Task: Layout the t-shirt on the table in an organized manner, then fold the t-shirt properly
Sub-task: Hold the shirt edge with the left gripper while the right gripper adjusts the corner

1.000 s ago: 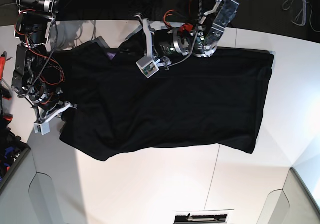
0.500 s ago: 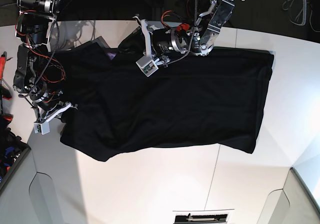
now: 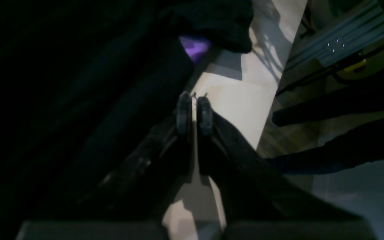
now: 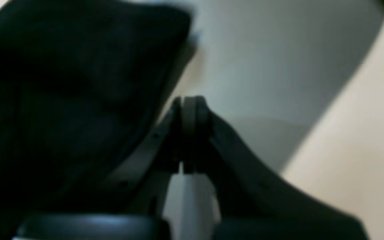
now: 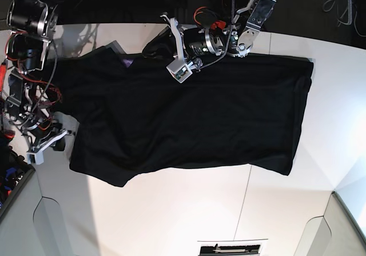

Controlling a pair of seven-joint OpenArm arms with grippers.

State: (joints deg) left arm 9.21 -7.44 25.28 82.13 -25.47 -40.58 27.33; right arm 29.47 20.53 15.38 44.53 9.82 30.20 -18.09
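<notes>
The big black cloth t-shirt (image 5: 189,116) lies spread nearly flat on the wide white table (image 5: 171,216), so the laying out looks mostly done and no fold is made yet. Its long way runs side to side, neck end at the left. The left gripper (image 3: 194,111) is nearly closed, holding nothing. The right gripper (image 4: 189,111) is closed and empty, beside the shirt's edge.

right gripper (image 5: 57,144) withdrawn left off the t-shirt (image 5: 194,119), left gripper (image 5: 163,42) shifted back
</notes>
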